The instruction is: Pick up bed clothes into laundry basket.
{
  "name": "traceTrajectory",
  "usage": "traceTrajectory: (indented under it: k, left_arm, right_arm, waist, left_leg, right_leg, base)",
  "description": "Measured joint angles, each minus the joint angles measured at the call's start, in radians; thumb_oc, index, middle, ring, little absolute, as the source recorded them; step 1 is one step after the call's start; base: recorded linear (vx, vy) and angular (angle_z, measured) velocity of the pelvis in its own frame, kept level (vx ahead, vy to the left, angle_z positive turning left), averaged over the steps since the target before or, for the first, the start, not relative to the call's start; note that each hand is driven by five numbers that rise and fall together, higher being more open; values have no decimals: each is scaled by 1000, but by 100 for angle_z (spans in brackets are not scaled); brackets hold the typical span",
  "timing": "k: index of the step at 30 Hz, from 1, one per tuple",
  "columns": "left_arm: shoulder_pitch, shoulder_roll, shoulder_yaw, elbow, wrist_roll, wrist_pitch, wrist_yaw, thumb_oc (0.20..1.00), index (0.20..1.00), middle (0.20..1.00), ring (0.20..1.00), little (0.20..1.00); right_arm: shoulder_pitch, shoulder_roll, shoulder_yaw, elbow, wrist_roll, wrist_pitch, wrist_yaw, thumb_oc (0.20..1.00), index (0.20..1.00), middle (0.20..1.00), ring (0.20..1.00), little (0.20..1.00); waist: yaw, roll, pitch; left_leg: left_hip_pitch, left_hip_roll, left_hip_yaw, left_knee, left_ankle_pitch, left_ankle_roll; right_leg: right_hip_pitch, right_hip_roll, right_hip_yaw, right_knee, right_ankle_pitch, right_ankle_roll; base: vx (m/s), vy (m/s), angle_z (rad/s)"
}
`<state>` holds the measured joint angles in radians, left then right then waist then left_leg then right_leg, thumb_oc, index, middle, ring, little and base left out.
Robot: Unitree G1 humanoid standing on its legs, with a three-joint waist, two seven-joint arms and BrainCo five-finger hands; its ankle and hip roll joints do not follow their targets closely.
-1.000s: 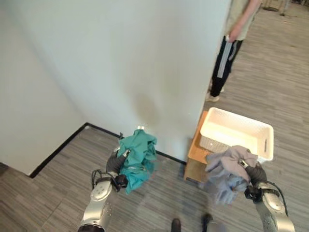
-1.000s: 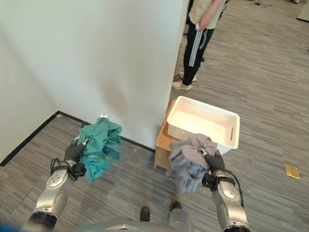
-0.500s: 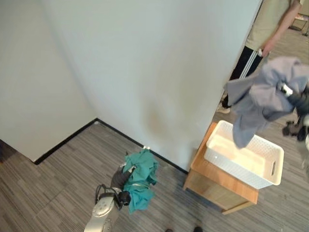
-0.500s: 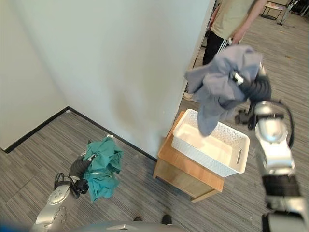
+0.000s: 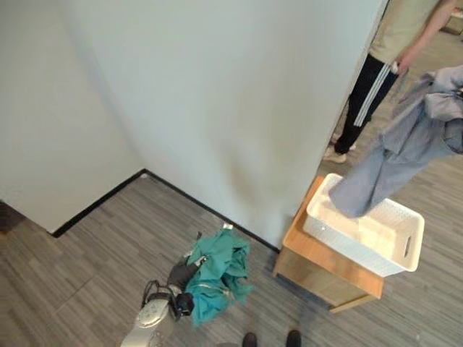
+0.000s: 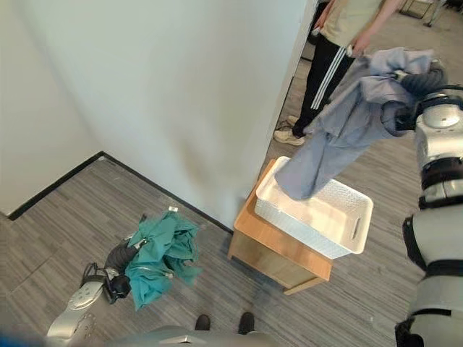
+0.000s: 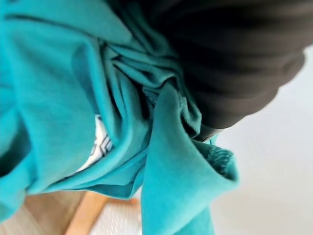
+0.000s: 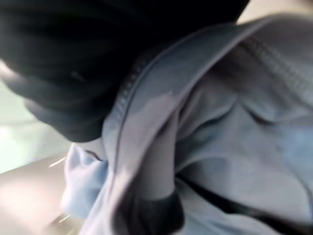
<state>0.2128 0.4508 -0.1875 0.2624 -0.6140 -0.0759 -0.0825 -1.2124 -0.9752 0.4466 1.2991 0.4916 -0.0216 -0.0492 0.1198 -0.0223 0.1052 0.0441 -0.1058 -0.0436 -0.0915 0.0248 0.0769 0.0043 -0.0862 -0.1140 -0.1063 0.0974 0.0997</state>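
Grey plank floor (image 6: 87, 217) ran up to a pale wall (image 6: 181, 87). Near the wall's foot, the left hand (image 6: 119, 256) clutched the bunched teal garment (image 6: 163, 253). Beyond, the raised right hand (image 6: 423, 79) gripped the grey garment (image 6: 340, 130), its end dangling into the white laundry basket (image 6: 347, 235) on a wooden stand (image 6: 278, 249); a person (image 6: 340, 50) stood behind.

There are two pieces of clothing: one teal garment (image 6: 160, 254) and one grey garment (image 6: 347, 123). There is one white laundry basket (image 6: 340, 230). It sits on one small wooden table (image 6: 269, 251). There is one person (image 6: 340, 50). There are two robot hands: the left hand (image 6: 119, 259) and the right hand (image 6: 422, 82).
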Motion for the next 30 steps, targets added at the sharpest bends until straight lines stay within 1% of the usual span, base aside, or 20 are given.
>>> traceTrajectory:
  k: [3,5,7,9,10,12,13,15,18,19,21,23,25,27,29,30]
  left_arm:
    - [7,0,-1,11,-5,1,2,200,200,200,200,200]
    - [5,-1,-3,16,-5,1,6,200,200,200,200,200]
    - [5,-8,-8,18,-5,1,16,200,200,200,200,200]
    - [-2,-12,-21,18,-5,1,19,200,200,200,200,200]
    - [-12,-16,-35,17,-6,1,21,200,200,200,200,200]
    - [-16,-17,-46,17,-6,1,22,200,200,200,200,200]
    - [-18,-17,-54,17,-6,1,24,200,200,200,200,200]
    - [-41,-17,-69,17,-6,3,27,200,200,200,200,200]
    - [-59,-17,-75,17,-6,3,34,200,200,200,200,200]
    - [-64,-16,-76,14,-6,2,37,200,200,200,200,200]
    - [-75,-16,-79,12,-7,2,37,200,200,200,200,200]
    - [-79,-16,-80,8,-8,2,38,200,200,200,200,200]
    - [-78,-15,-77,8,-10,2,40,200,200,200,200,200]
    - [-96,-16,-77,8,-10,6,41,200,200,200,200,200]
    - [-101,-16,-66,7,-10,6,47,200,200,200,200,200]
    - [-101,-15,-57,7,-10,8,52,200,200,200,200,200]
  right_arm:
    - [-7,4,1,6,-1,9,-2,200,200,200,200,200]
    - [-5,16,1,6,-2,12,-5,200,200,200,200,200]
    - [-1,58,3,6,-10,17,-7,200,200,200,200,200]
    - [1,84,2,6,-12,27,-4,200,200,200,200,200]
    - [35,103,-1,-14,-13,30,-7,200,200,200,200,200]
    - [70,134,-6,-34,-14,30,-6,200,200,200,200,200]
    - [119,176,-8,-81,-16,25,-5,200,200,200,200,200]
    - [178,220,-10,-108,-21,24,3,200,200,200,200,200]
    - [228,264,-11,-120,-22,30,10,200,200,200,200,200]
    - [258,292,-41,-121,-22,29,9,200,200,200,200,200]
    - [260,299,-47,-108,-22,31,9,200,200,200,200,200]
    - [256,299,-101,-17,-21,31,3,200,200,200,200,200]
    - [257,298,-142,41,-18,35,-9,200,200,200,200,200]
    - [254,276,-241,101,1,35,-25,200,200,200,200,200]
    - [254,254,-285,141,34,35,-37,200,200,200,200,200]
    - [254,243,-281,145,37,39,-38,200,200,200,200,200]
  waist:
    - [4,30,12]
    - [1,44,23]
    - [-5,62,32]
    - [-6,70,37]
    - [-5,75,41]
    - [-4,75,45]
    - [-5,70,49]
    - [-3,68,63]
    - [-3,69,87]
    - [-1,71,106]
    - [-1,77,138]
    - [5,90,158]
    - [9,95,163]
    - [23,103,170]
    - [25,110,172]
    - [24,112,172]
  left_leg:
    - [-16,0,-1,0,2,0]
    - [-30,0,-1,0,6,-3]
    - [-46,1,0,0,8,-4]
    - [-54,1,1,0,10,-5]
    - [-58,3,0,0,12,-6]
    - [-65,6,2,0,12,-6]
    - [-82,9,4,0,14,-9]
    - [-106,12,4,0,20,-15]
    - [-120,15,5,0,23,-19]
    - [-132,18,8,0,25,-21]
    - [-139,19,11,0,28,-24]
    - [-151,19,12,0,31,-23]
    - [-151,19,12,0,31,-23]
    - [-151,20,14,0,31,-23]
    - [-151,20,12,0,31,-23]
    - [-151,20,12,0,31,-23]
  right_leg:
    - [-15,1,-1,0,0,0]
    - [-29,1,-3,0,2,-3]
    - [-46,2,-2,0,4,-5]
    - [-54,3,-2,0,6,-7]
    - [-57,4,-3,0,6,-7]
    - [-66,7,-2,0,6,-7]
    - [-86,11,3,0,10,-13]
    - [-109,14,2,2,15,-19]
    - [-123,18,3,4,19,-24]
    - [-138,20,6,2,21,-26]
    - [-145,21,10,3,26,-29]
    - [-157,21,11,4,30,-30]
    - [-158,22,12,3,30,-30]
    - [-159,22,13,1,30,-30]
    - [-158,22,12,1,29,-30]
    - [-158,22,12,1,29,-30]
  base:
    - [-36,-13,1]
    - [-43,-11,0]
    - [0,0,0]
    - [-22,-7,1]
    - [-56,-9,4]
    - [-47,-15,-2]
    - [-45,-15,-8]
    - [-50,-8,-3]
    - [-61,-8,-2]
    - [-73,2,-6]
    - [-29,6,-6]
    - [0,0,0]
    - [6,2,-2]
    - [8,3,-2]
    - [0,0,0]
    - [0,0,0]
